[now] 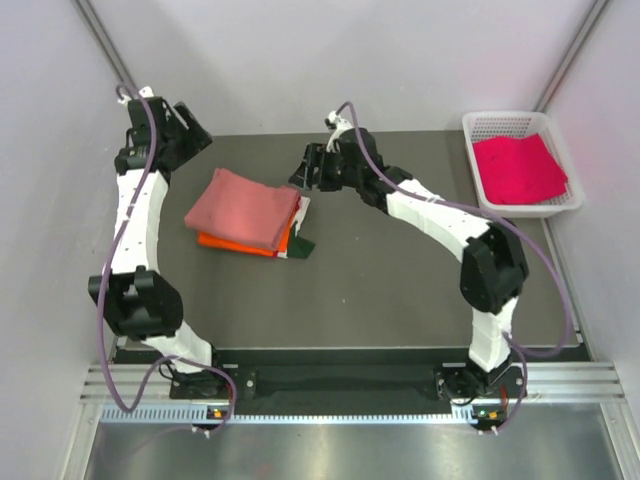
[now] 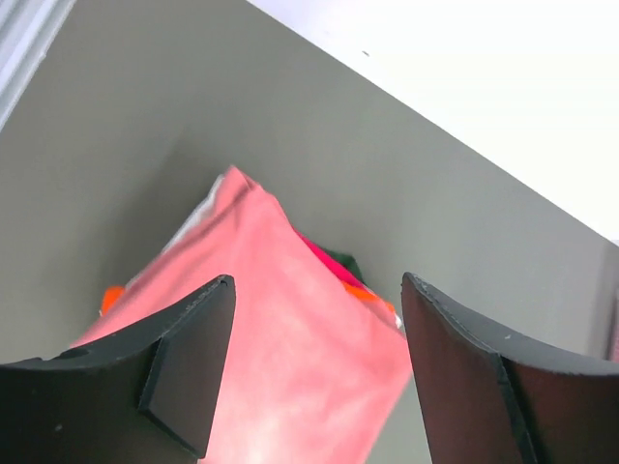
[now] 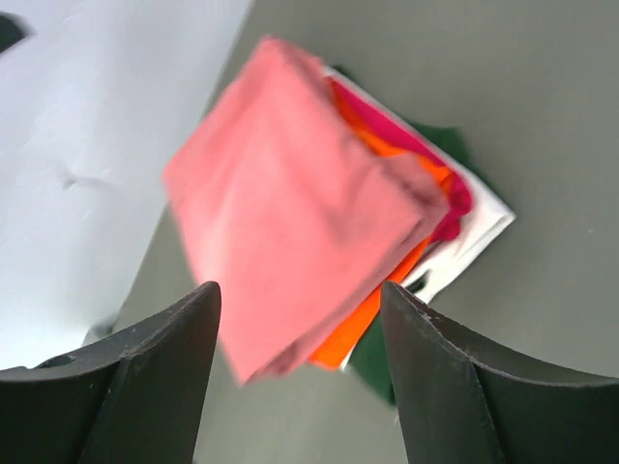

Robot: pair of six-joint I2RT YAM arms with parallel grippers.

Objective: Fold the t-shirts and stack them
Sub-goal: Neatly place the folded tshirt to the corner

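Note:
A folded salmon-pink t-shirt (image 1: 243,207) lies on top of a stack left of the table's middle. Under it a bright orange t-shirt (image 1: 240,243) shows at the near edge. In the right wrist view the pink shirt (image 3: 300,193) covers the orange one (image 3: 358,329), and a magenta edge (image 3: 430,164) shows between layers. A loose magenta t-shirt (image 1: 517,167) lies in the white basket (image 1: 520,122). My left gripper (image 1: 192,135) is open and empty, above the stack's far left; its view shows the pink shirt (image 2: 290,329). My right gripper (image 1: 305,170) is open and empty, just right of the stack.
White cloth (image 3: 474,232) and dark green cloth (image 1: 303,247) stick out under the stack's right side. The basket stands at the far right corner. White walls close in the table at the back and on both sides.

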